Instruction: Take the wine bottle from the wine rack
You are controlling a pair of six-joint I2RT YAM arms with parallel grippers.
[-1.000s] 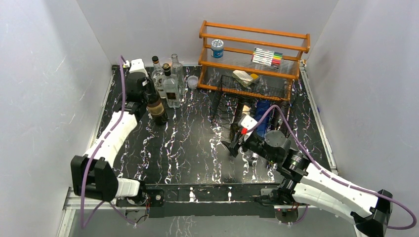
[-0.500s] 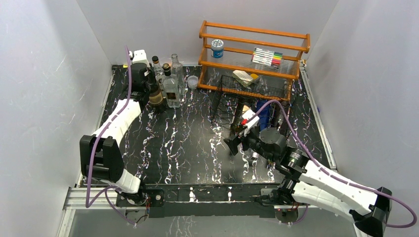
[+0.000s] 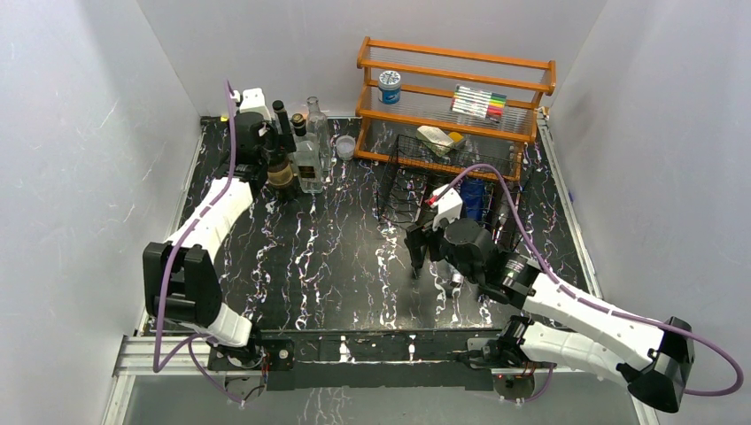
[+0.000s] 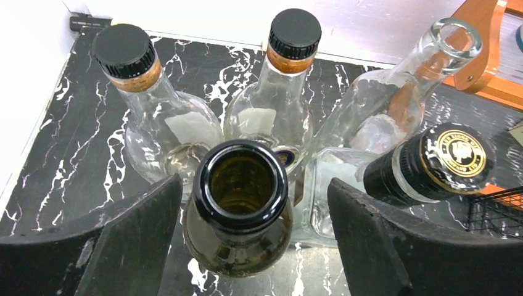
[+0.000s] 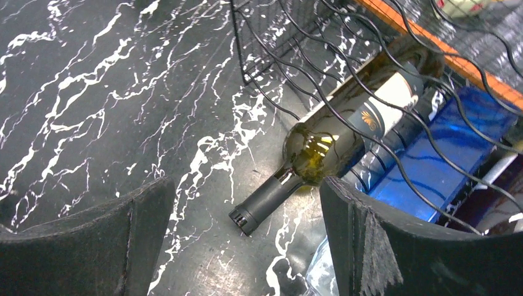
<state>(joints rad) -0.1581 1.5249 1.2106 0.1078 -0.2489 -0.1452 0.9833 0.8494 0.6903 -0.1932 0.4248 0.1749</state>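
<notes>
Wine bottle [image 5: 321,145]: lies on its side in the rack [image 5: 296,55], body under the wires, capped neck poking out over the surface [image 5: 92,92] towards me.

Right pincer [image 5: 243,243]: wide open, empty, hanging above that neck, not touching it.

Left pincer [image 4: 250,237]: open, my fingers [image 4: 142,246] either side of the brown bottle [image 4: 242,147], which stands upright by the glass bottles [image 4: 154,123] in the far left corner.

Hazards, as I judge them:
- The neck is slim and slick, so a grip there may slip.
- Lifting before sliding the bottle out would snag the wires and drag the rack.
- My left fingers leaving crooked could knock the brown bottle into its neighbours.

Changes from a second ago:
- My left pincer was clamped on the brown bottle, short of the cluster; it has now let go.
- My right pincer has swung nearer the rack, open throughout.
</notes>
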